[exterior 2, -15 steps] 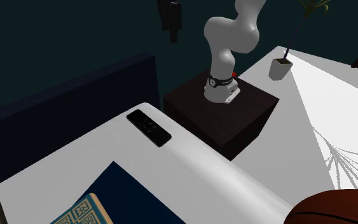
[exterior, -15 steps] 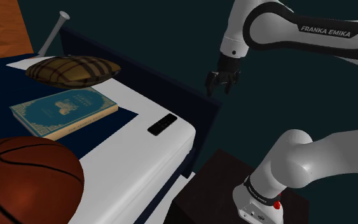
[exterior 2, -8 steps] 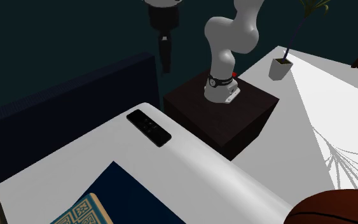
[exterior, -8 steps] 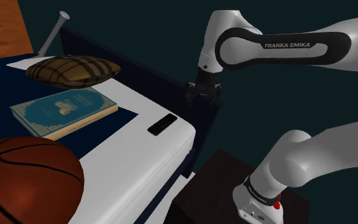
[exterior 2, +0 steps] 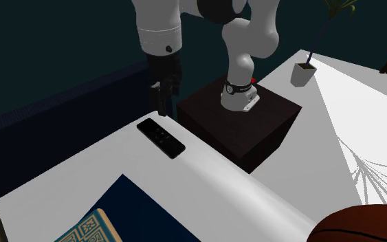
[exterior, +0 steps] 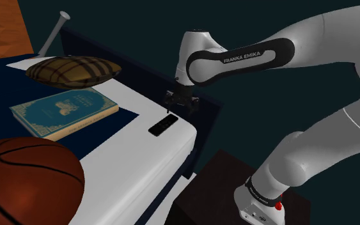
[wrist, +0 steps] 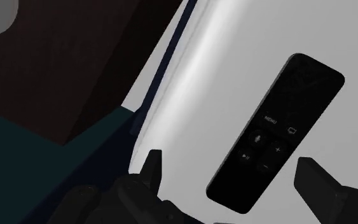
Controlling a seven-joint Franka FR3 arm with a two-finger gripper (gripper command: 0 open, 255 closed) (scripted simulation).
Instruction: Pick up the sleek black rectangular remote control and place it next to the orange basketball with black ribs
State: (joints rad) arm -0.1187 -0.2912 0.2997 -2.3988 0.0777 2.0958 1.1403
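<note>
Shoulder view, left to right. Orange basketball (exterior: 25, 182) with black ribs sits at the near corner. A teal book (exterior: 63, 112) lies on the navy cover, with a plaid cushion (exterior: 73, 70) beyond it. The black remote control (exterior: 163, 124) lies flat near the white surface's (exterior: 133, 166) far edge, well apart from the ball. My gripper (exterior: 182, 107) hovers just above the remote. Its fingers (wrist: 152, 167) are spread and hold nothing. In the wrist view the remote lies under the gap, untouched.
</note>
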